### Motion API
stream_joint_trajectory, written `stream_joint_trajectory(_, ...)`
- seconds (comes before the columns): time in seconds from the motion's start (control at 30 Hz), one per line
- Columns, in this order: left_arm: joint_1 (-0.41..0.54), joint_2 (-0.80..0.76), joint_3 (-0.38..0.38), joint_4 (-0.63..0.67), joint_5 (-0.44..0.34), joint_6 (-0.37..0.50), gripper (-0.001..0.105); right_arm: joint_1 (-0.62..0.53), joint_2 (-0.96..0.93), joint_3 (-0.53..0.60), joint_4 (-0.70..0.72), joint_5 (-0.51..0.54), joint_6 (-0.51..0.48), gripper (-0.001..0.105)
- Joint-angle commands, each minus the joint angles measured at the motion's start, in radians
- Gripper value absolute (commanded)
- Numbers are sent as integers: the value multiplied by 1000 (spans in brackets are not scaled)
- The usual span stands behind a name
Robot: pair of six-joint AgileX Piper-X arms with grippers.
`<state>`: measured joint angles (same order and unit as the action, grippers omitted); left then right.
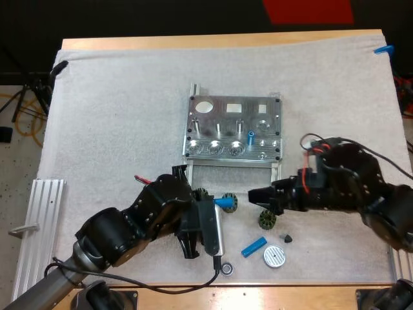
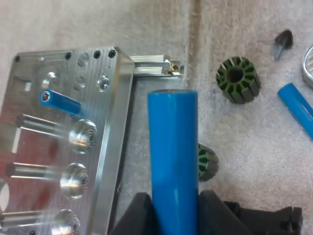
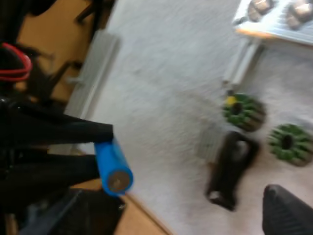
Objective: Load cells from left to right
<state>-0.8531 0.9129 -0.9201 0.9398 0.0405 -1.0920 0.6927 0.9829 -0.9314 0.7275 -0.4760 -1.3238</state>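
The metal fixture (image 1: 235,129) sits mid-mat, with one blue cell (image 1: 251,137) standing in its front row near the right end. In the left wrist view the same cell (image 2: 59,102) stands in the fixture (image 2: 102,147), beside bare metal pins. My left gripper (image 1: 216,205) is shut on a blue cylinder (image 1: 224,203) below the fixture's front edge; its fingers (image 2: 132,215) press on the cylinder (image 2: 173,166) from both sides. My right gripper (image 1: 259,199) stands open just right of it, facing the held cylinder (image 3: 112,169). A spare blue cylinder (image 1: 253,246) lies on the mat.
Dark green ribbed parts lie below the fixture (image 1: 267,221) (image 1: 200,194) (image 2: 238,80) (image 2: 207,163). A round metal disc (image 1: 274,257), a small dark piece (image 1: 287,237) and a small ring (image 1: 227,267) lie near the front edge. An aluminium rail (image 1: 39,226) lies at the left.
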Motion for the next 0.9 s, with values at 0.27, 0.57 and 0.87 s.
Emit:
stream_joint_trajectory(0.27, -5, -3, -5, -7, 45, 0, 0, -1, 122, -2, -125, -219, -10, 56)
stream_joint_trajectory(0.57, -5, -1, -5, -37, 43, 0, 0, -1, 161, -2, -129, -270, -10, 56)
stream_joint_trajectory(0.87, -5, -1, -5, -71, 45, 0, 0, -1, 161, -2, -166, -314, -3, 56)
